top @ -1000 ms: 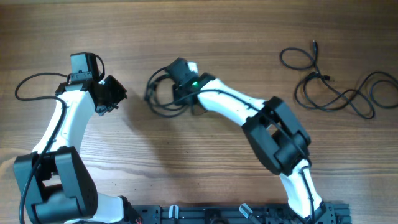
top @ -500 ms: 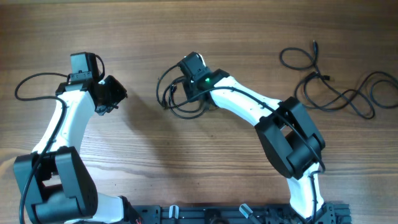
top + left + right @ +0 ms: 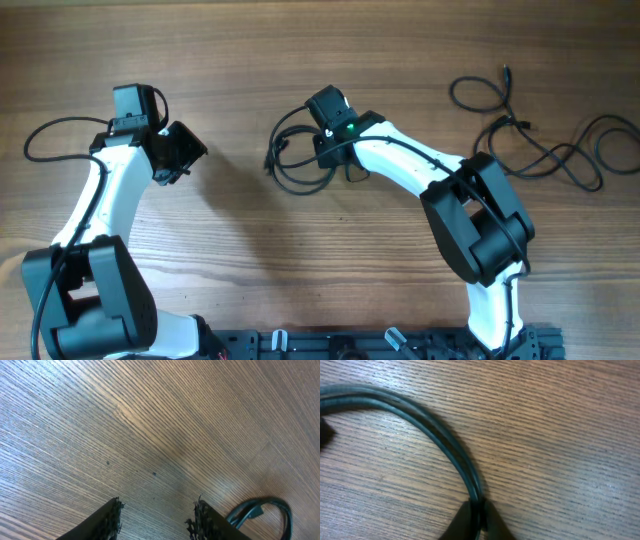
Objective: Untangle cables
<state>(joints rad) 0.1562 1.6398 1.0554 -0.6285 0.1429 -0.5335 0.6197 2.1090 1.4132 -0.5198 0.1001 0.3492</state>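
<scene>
Right tool [image 3: 479,514] pinches two strands of the thin black cable coil [image 3: 298,160], mid-table, likely to drag a loop free. Left tool [image 3: 156,514] hangs spread over the bare wooden table [image 3: 150,420], holding nothing, ready to pin. Loose black cable strands [image 3: 545,145] lie well apart, far right.

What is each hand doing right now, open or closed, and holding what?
Left hand: open, holding nothing.
Right hand: closed on the cables.
</scene>
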